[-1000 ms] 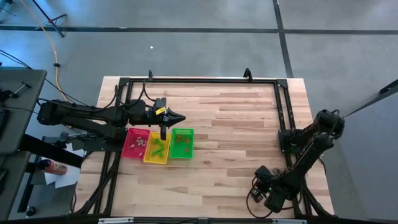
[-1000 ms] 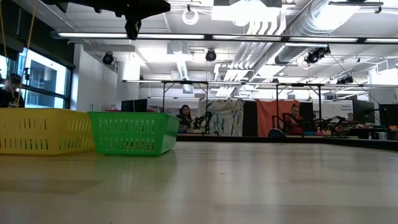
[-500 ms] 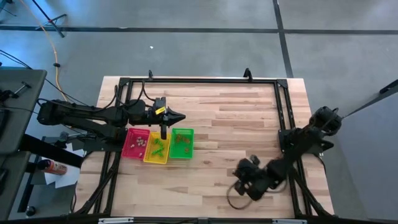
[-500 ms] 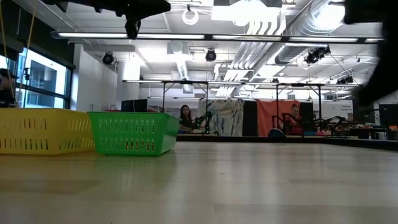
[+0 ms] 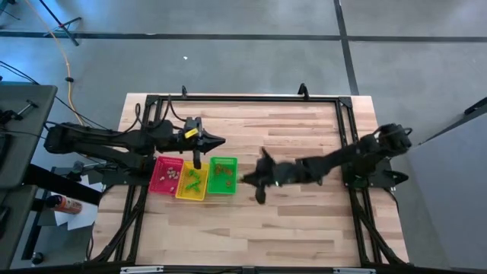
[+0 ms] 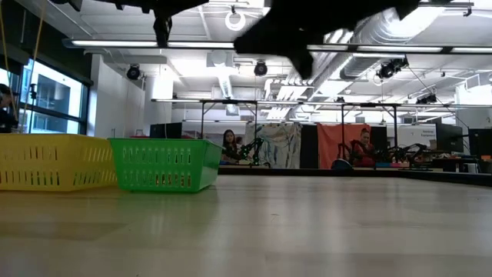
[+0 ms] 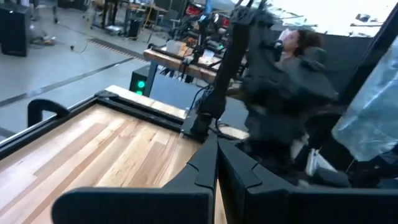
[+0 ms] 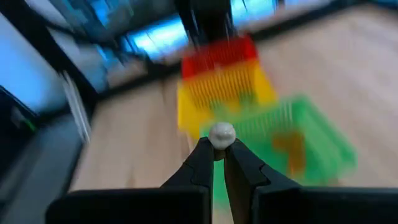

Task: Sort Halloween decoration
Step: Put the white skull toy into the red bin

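We see our right hand [image 8: 218, 151] pinching a pale grey ball [image 8: 221, 134] near the green tray [image 5: 223, 174]; our left hand [image 5: 221, 141] hovers closed, empty.

A light wooden table [image 5: 289, 221] carries red [image 5: 161, 176], yellow [image 5: 181, 190] and green trays [image 5: 230, 176], touching in a row.

Trinkets in the red tray [image 5: 159, 181], yellow tray [image 5: 182, 192] and green tray [image 5: 230, 176] too small to tell apart from above. Right wrist view motion-blurred: trays smeared, only the pale ball [image 8: 221, 134] at the fingertips reads. Low view cuts both arms at the top edge; tray contents hidden behind walls.
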